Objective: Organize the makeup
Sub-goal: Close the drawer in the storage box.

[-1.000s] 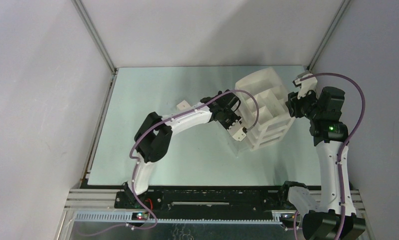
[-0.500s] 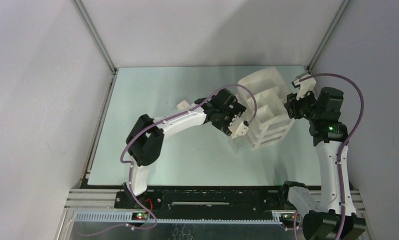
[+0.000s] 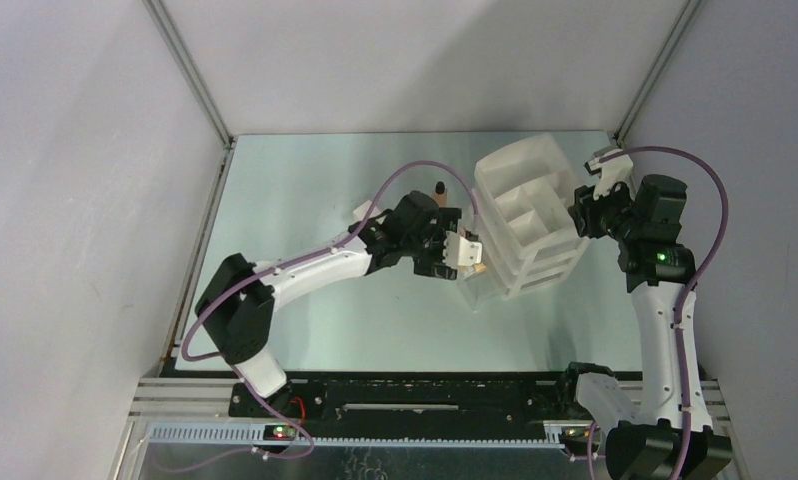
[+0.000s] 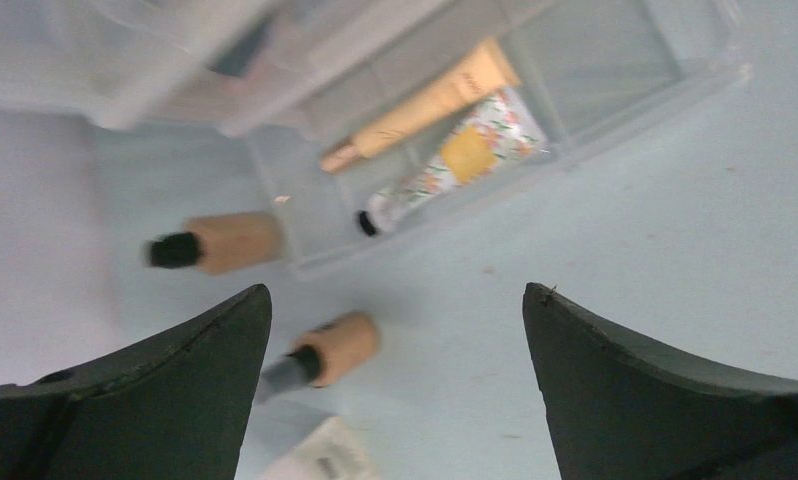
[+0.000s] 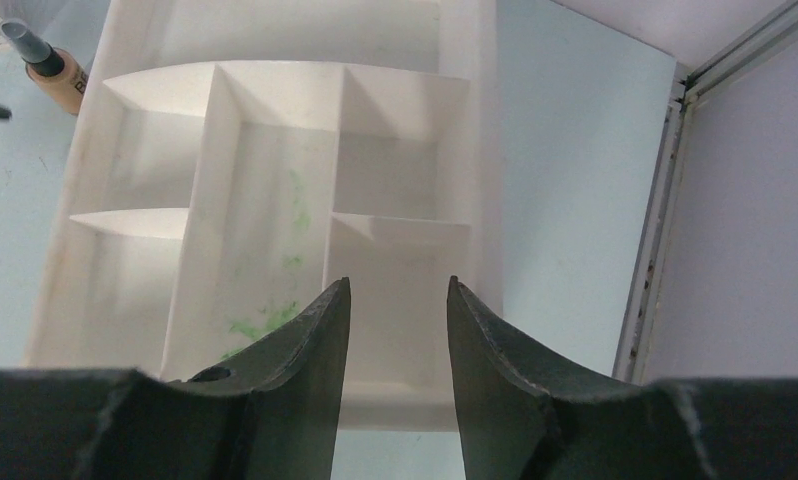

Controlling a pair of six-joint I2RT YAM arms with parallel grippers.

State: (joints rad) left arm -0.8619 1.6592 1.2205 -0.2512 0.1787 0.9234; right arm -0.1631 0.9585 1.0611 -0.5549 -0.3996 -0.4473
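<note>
My left gripper (image 3: 472, 252) (image 4: 395, 290) hangs open and empty just left of the white organizer (image 3: 535, 170) (image 5: 480, 150). Below it lies a clear pulled-out drawer (image 4: 575, 150) (image 3: 480, 292) holding a beige tube (image 4: 425, 105) and a floral tube (image 4: 455, 165). Two beige black-capped bottles (image 4: 230, 242) (image 4: 330, 348) and a small white box (image 4: 320, 458) sit on the table beside the drawer. One bottle (image 3: 438, 190) (image 5: 60, 75) stands behind the left wrist. My right gripper (image 3: 578, 215) (image 5: 393, 282) is at the organizer's right edge, jaws partly apart over a compartment, nothing pinched between them.
The small white box (image 3: 365, 210) lies just beyond the left wrist. The organizer's top compartments show green smudges (image 5: 275, 310). Grey enclosure walls and a metal frame post (image 5: 665, 220) stand close to the organizer's right side.
My left gripper went from shut to wide open and drew back left from the organizer's front. Its elbow swung left, uncovering the standing bottle. The right arm held still.
</note>
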